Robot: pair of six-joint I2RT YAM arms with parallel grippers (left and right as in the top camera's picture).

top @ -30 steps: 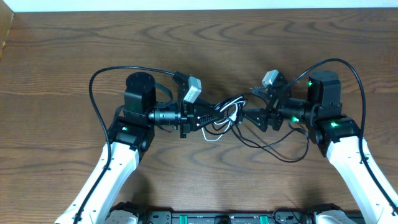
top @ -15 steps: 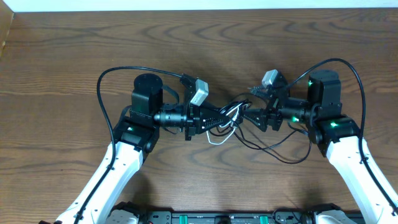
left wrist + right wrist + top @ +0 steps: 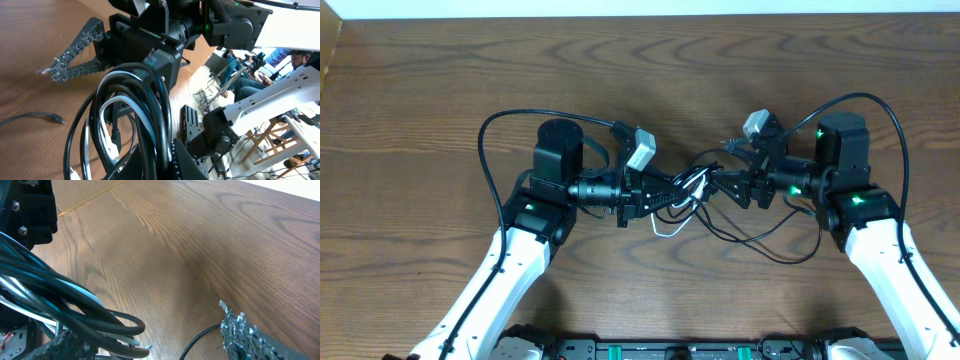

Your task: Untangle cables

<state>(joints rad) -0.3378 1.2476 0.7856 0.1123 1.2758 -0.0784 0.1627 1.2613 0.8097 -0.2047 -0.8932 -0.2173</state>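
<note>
Pinching glossy looped black-and-white cables (image 3: 692, 182), left gripper (image 3: 678, 195) jaws press together; right gripper (image 3: 717, 186) jaws spread.

This looks like a robot lab. Two white robot arms (image 3: 505, 265) with black ends stand at a brown wooden worktop (image 3: 650, 60). At the right side of the left wrist view, past the worktop's edge, people (image 3: 300, 56) sit among loose wires (image 3: 215, 92) and wooden legs (image 3: 274, 135) (a busy room with lots of gear).
</note>
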